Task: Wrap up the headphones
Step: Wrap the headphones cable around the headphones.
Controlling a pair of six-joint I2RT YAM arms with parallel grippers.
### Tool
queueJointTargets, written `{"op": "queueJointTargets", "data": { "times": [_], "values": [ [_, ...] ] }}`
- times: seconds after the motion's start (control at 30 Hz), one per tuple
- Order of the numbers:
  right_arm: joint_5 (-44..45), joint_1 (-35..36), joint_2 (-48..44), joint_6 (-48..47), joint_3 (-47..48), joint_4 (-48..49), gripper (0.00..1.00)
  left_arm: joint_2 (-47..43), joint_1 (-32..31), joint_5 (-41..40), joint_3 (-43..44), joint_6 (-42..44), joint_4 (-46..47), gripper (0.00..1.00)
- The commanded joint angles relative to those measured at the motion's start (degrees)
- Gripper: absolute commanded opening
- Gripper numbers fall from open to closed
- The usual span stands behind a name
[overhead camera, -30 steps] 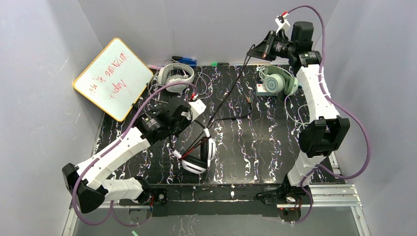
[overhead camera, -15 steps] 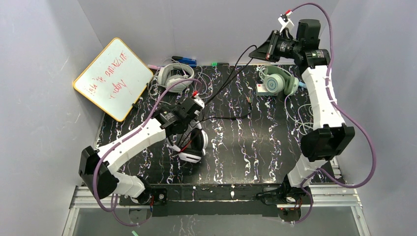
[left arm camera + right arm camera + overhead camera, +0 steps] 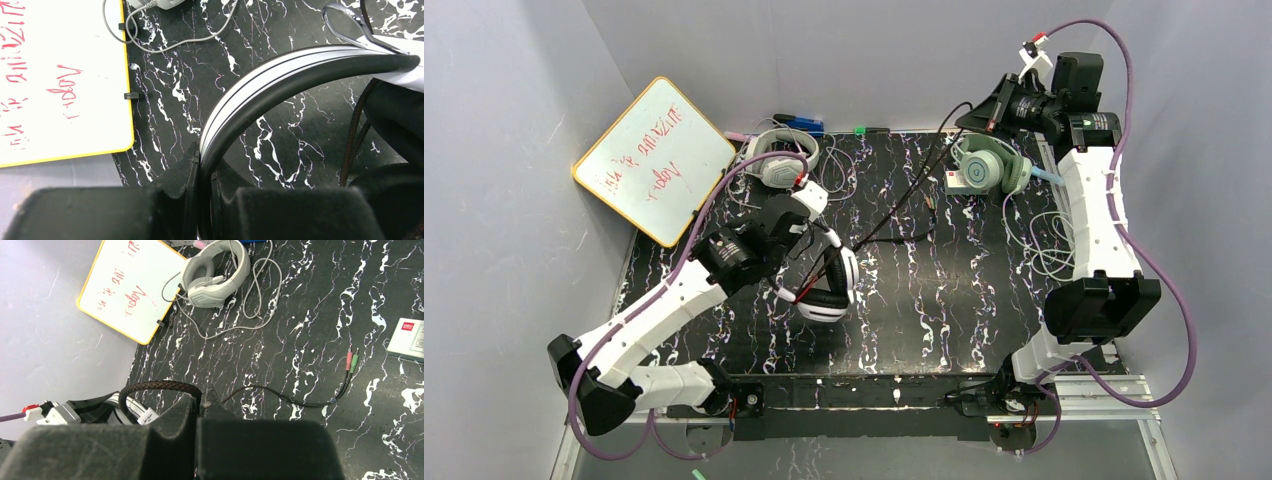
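My left gripper (image 3: 809, 262) is shut on the headband of the black-and-white headset (image 3: 832, 290) (image 3: 260, 87) and holds it over the mat's middle left. Its black braided cable (image 3: 904, 195) runs taut up to my right gripper (image 3: 979, 112), raised at the back right and shut on it; the cable (image 3: 157, 386) loops out of its pinched fingers. The cable's plug end (image 3: 351, 360) lies on the mat. The mint-green headset (image 3: 989, 165) lies at the back right under my right gripper. The light grey headset (image 3: 779, 155) (image 3: 217, 272) lies at the back with its grey cable loose around it.
A yellow-rimmed whiteboard (image 3: 654, 160) with red writing leans at the back left. A small white box (image 3: 954, 182) lies beside the green headset. Pale cable (image 3: 1046, 245) is spread along the right edge of the black marbled mat (image 3: 944, 310). Grey walls enclose the table.
My right gripper has risen and moved right, drawing the black cable taut. My left gripper rose and shifted a little, still holding the black-and-white headset.
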Motion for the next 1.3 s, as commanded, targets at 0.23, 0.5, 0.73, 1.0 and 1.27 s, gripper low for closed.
{"op": "queueJointTargets", "data": {
  "times": [0.23, 0.5, 0.73, 1.0, 1.27],
  "values": [
    [-0.34, -0.55, 0.74, 0.1, 8.77, -3.06, 0.01, 1.39, -0.11, 6.05, -1.92, 1.09, -3.14, 0.0],
    [-2.44, -0.6, -0.7, 0.27, 10.58, -4.46, 0.01, 4.7, -0.06, -6.39, -2.41, -2.8, -5.39, 0.0],
    [-10.57, -0.64, -5.54, 2.47, 5.75, -3.14, 0.01, 12.83, 0.2, -21.32, 4.27, -13.44, -8.02, 0.0],
    [-15.5, -0.51, -14.45, 7.72, -4.81, 2.21, 0.01, 32.25, 12.71, -30.84, 28.67, -38.7, -25.45, 0.0],
    [-18.47, 1.79, -26.43, 11.98, -27.63, 9.77, 0.01, 33.76, 21.68, -26.32, 37.79, -44.11, -15.9, 0.0]
  ]
}}
